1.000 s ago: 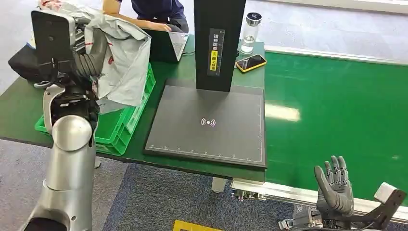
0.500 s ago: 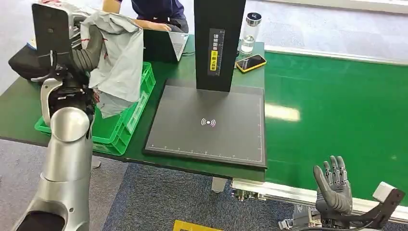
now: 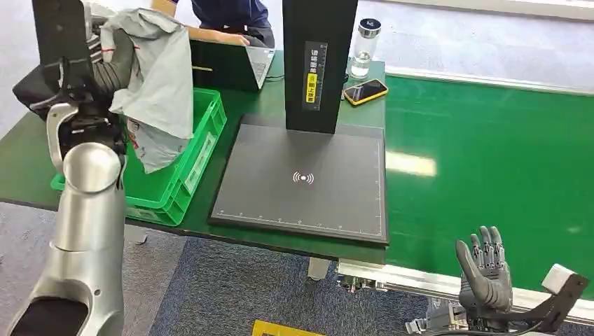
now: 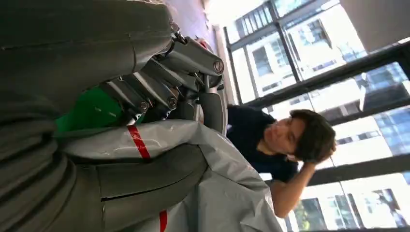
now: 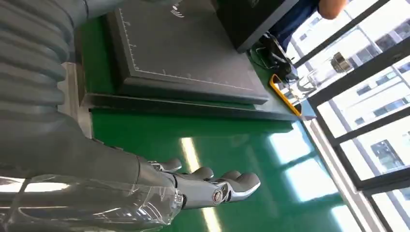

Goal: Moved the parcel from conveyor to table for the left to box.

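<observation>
Hanging crumpled and grey, with a red stripe, over the green crate [image 3: 183,168]: the parcel [image 3: 157,84], gripped in the left hand [image 4: 159,96] with fingers curled around the film. Holding nothing by the conveyor [image 3: 490,154]: the right hand [image 3: 485,269], fingers straight and apart. Sitting nearby on the green table [image 3: 21,161]: scanner pad [image 3: 308,182], phone [image 3: 365,91], bottle [image 3: 363,47]. Sitting behind: a person [image 3: 231,17].

Crate [image 3: 183,162] on table [image 3: 24,168], left of scanner pad [image 3: 302,178]. Parcel [image 3: 160,84] held by left hand [image 3: 112,59] above crate. Post [image 3: 316,63] at pad's rear. Phone [image 3: 365,91], bottle [image 3: 363,47] behind pad. Conveyor [image 3: 490,168] right of table; right hand [image 3: 485,273] at its near edge.
</observation>
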Controlling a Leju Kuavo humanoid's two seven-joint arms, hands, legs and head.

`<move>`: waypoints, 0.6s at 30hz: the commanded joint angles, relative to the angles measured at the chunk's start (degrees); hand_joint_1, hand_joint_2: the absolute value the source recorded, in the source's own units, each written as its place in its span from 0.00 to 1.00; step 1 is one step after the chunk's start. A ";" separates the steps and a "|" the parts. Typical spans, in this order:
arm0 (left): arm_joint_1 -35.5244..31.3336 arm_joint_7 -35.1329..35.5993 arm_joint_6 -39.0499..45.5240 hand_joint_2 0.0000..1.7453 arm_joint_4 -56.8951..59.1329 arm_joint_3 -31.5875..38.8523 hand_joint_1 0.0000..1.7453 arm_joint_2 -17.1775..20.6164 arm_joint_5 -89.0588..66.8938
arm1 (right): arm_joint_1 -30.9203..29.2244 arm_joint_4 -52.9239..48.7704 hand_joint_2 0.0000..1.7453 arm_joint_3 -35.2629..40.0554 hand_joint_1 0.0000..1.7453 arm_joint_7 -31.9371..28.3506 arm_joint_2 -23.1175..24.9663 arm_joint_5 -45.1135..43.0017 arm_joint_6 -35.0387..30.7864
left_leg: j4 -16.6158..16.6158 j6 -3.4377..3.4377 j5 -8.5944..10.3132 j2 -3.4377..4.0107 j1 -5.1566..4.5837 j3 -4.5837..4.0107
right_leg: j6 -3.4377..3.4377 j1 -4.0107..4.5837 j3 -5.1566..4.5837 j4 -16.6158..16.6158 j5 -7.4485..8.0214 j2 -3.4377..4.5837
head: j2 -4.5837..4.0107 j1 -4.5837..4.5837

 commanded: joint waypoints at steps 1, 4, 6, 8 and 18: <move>-9.76 1.00 1.22 1.00 21.82 5.14 1.00 4.45 -3.38 | -2.02 3.21 1.00 1.35 0.00 0.21 -0.51 0.41 0.45 | -0.02 -0.09 0.00 0.14 0.05 0.13 | -0.10 0.05 0.09 -0.01 0.03 0.15 | 0.00 0.00; -10.95 1.25 1.05 1.00 25.17 6.33 1.00 4.91 -4.79 | -2.03 3.33 1.00 1.44 0.00 0.34 -1.15 0.54 0.61 | -0.07 -0.12 -0.02 0.23 0.08 0.25 | -0.16 0.08 0.17 -0.03 0.02 0.25 | 0.00 -0.02; -11.57 1.96 0.99 1.00 26.93 6.93 1.00 5.21 -5.52 | -1.86 3.41 1.00 1.58 0.00 0.48 -1.43 0.61 0.81 | -0.03 -0.13 -0.03 0.19 0.10 0.23 | -0.16 0.11 0.17 -0.02 0.01 0.22 | 0.00 0.00; -12.26 2.18 1.12 1.00 29.02 7.71 1.00 5.41 -5.90 | -1.45 3.56 1.00 1.70 0.00 0.60 -1.55 0.74 1.06 | -0.02 -0.11 -0.04 0.15 0.10 0.20 | -0.14 0.11 0.16 -0.02 -0.01 0.18 | 0.00 0.00; -21.22 5.72 1.82 1.00 41.43 10.62 1.00 8.75 -9.54 | -1.25 3.63 1.00 1.64 0.00 0.58 -1.09 0.83 1.65 | 0.06 -0.09 -0.01 0.12 0.11 -0.03 | -0.11 0.11 -0.03 0.06 0.01 0.14 | 0.00 0.00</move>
